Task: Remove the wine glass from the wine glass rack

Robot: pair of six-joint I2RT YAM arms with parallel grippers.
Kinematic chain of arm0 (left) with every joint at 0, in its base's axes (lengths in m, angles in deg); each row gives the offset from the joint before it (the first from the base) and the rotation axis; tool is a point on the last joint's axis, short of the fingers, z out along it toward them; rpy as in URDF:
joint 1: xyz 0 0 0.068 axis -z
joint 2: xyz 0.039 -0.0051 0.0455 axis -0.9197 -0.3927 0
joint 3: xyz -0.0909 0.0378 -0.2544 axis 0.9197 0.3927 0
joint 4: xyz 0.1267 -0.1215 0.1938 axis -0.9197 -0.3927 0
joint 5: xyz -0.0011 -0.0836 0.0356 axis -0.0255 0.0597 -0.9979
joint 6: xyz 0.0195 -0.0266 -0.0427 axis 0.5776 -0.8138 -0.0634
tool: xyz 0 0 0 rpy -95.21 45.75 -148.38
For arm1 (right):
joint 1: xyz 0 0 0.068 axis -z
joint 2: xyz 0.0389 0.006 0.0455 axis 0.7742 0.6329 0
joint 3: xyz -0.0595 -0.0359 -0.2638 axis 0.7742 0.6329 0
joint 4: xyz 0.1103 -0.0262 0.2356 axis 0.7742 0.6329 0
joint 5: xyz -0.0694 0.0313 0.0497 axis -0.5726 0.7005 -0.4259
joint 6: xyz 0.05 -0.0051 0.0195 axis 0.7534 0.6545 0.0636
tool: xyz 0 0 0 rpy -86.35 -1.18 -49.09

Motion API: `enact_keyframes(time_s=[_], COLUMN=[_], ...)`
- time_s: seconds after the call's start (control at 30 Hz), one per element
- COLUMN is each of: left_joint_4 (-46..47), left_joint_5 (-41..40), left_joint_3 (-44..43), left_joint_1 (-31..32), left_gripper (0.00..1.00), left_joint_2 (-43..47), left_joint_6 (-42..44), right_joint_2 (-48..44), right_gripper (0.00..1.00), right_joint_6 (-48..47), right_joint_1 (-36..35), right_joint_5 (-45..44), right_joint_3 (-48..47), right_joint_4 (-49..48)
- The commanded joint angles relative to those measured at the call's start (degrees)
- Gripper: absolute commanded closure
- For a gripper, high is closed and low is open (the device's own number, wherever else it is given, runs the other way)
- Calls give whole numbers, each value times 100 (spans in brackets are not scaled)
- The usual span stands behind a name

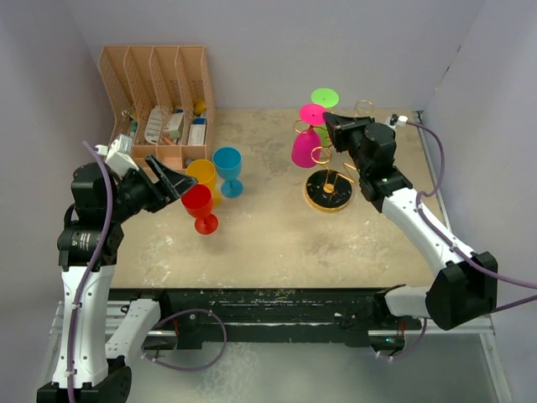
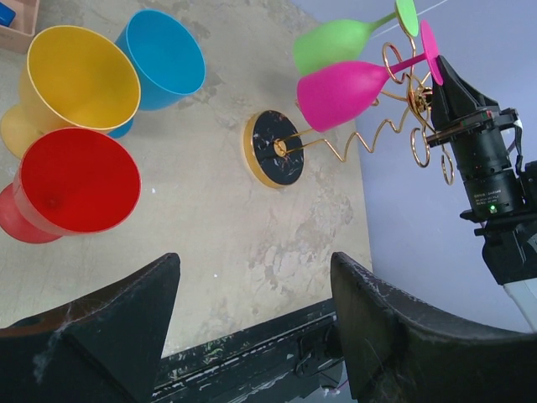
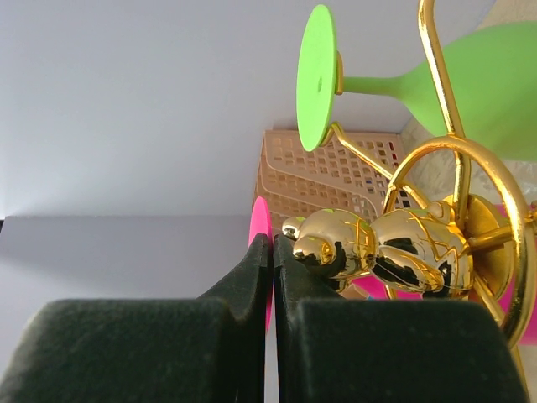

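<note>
The gold wire wine glass rack [image 1: 329, 191] [image 2: 273, 149] [image 3: 419, 243] stands at the right of the table. A pink wine glass [image 1: 304, 149] [image 2: 340, 94] and a green one [image 1: 324, 96] [image 2: 331, 46] [image 3: 478, 80] hang upside down from its loops. My right gripper [image 1: 329, 119] [image 2: 440, 67] [image 3: 273, 243] is shut at the rack's top. Its tips are beside the gold knobs, and the pink glass's foot [image 3: 260, 222] is pinched between them. My left gripper [image 1: 174, 178] [image 2: 256, 277] is open and empty at the left, above the table near the red glass.
A red glass [image 1: 200, 206] [image 2: 71, 185], a yellow one [image 1: 204, 175] [image 2: 80, 80] and a blue one [image 1: 227, 168] [image 2: 164, 54] stand upright together left of centre. A peach file organizer [image 1: 159, 92] sits at the back left. Walls close in on both sides.
</note>
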Motion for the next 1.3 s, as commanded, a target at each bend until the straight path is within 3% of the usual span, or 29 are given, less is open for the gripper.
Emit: enact_keyframes(time_s=[0.0,0.57,0.83,1.1,1.27], left_joint_4=[142,179,165,110,132], left_joint_5=[97,122,124,123,136], left_joint_3=[4,128,154,176,242], left_joint_1=[19,19,19,19,17], left_gripper=[25,25,25,25,25], left_joint_2=[52,123,164,211,228], left_joint_6=[-36,-100,-113,-114,-114], right_joint_2=[4,-142,138,606,767], right_gripper=[100,100,100,100,100], right_joint_6=[136,811,717,610,65], right_joint_1=[-50,-123,-157,-245,-284], right_joint_5=[-260,-1063,-1027,-983,-728], right_joint_3=[-322,-638,-855,-1611,-1747], right_joint_4=[-220,997,992,1765,1425])
